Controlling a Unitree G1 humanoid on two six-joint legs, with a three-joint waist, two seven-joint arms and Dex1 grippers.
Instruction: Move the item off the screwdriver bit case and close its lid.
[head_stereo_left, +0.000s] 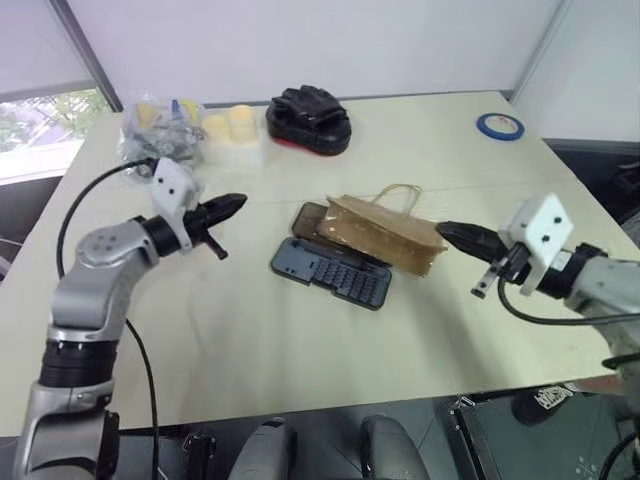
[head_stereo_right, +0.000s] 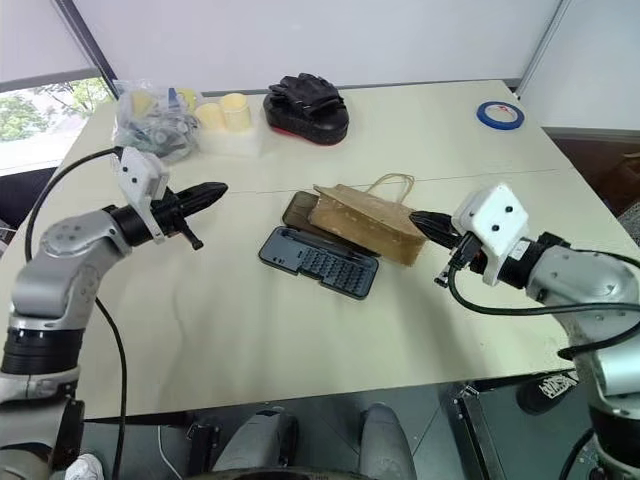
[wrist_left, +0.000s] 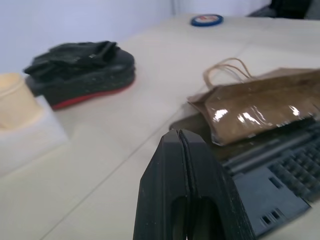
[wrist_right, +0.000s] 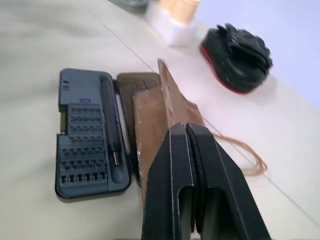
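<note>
The screwdriver bit case (head_stereo_left: 330, 272) lies open mid-table, its dark tray of bits toward me. Its smoky brown lid (head_stereo_left: 308, 218) lies flat behind the tray, mostly covered by the item (head_stereo_left: 385, 235), a brown paper bag with twine handles (head_stereo_left: 400, 195). The bag's near edge also overlaps the tray's far side. My left gripper (head_stereo_left: 235, 205) is shut, hovering left of the case and pointing toward it. My right gripper (head_stereo_left: 450, 233) is shut too, its tip right at the bag's right end. In the right wrist view the bag (wrist_right: 150, 120) sits just beyond my shut fingers (wrist_right: 175, 150).
A bulky black-and-red object (head_stereo_left: 308, 120) sits at the back centre. Pale yellow cups on a white block (head_stereo_left: 230, 125) and a clear bag of small things (head_stereo_left: 160, 130) are at the back left. A blue tape roll (head_stereo_left: 499, 126) lies back right.
</note>
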